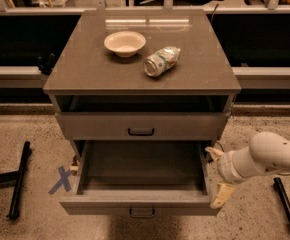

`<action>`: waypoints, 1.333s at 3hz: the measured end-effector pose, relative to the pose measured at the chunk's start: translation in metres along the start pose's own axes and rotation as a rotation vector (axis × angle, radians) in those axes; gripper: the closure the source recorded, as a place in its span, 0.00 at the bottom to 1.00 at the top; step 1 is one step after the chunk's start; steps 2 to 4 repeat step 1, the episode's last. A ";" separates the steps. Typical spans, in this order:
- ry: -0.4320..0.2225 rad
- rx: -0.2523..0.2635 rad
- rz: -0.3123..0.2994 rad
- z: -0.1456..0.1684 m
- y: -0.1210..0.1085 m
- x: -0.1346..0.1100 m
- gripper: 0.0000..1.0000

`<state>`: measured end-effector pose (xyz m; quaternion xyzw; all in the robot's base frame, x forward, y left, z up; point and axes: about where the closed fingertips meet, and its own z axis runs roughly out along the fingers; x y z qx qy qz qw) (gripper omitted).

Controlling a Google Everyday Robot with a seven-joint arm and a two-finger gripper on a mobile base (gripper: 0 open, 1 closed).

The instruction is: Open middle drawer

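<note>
The middle drawer (pixel 140 201) is pulled way out of the cabinet (pixel 65 126), handle facing the camera. The claw (pixel 215 177) sits just off the drawer's front right corner, its 2 fingers spread wide and gripping nothing. Up on the surface (pixel 85 69) there's a bowl (pixel 125 43) and a can (pixel 161 61) lying on its side.

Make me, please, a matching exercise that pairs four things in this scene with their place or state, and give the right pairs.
Things:
1. bowl
2. can
3. middle drawer
4. end effector

Places or states:
A. lying on its side on the cabinet top
B. open, beside the pulled-out drawer's right front corner
C. upright and cream-coloured, left of the can
D. pulled out, nothing visible inside

Pairs: 1-C, 2-A, 3-D, 4-B.
</note>
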<state>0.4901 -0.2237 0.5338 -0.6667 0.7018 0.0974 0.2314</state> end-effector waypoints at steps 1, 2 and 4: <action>0.026 0.061 -0.004 -0.034 0.002 0.002 0.00; 0.026 0.061 -0.004 -0.034 0.002 0.002 0.00; 0.026 0.061 -0.004 -0.034 0.002 0.002 0.00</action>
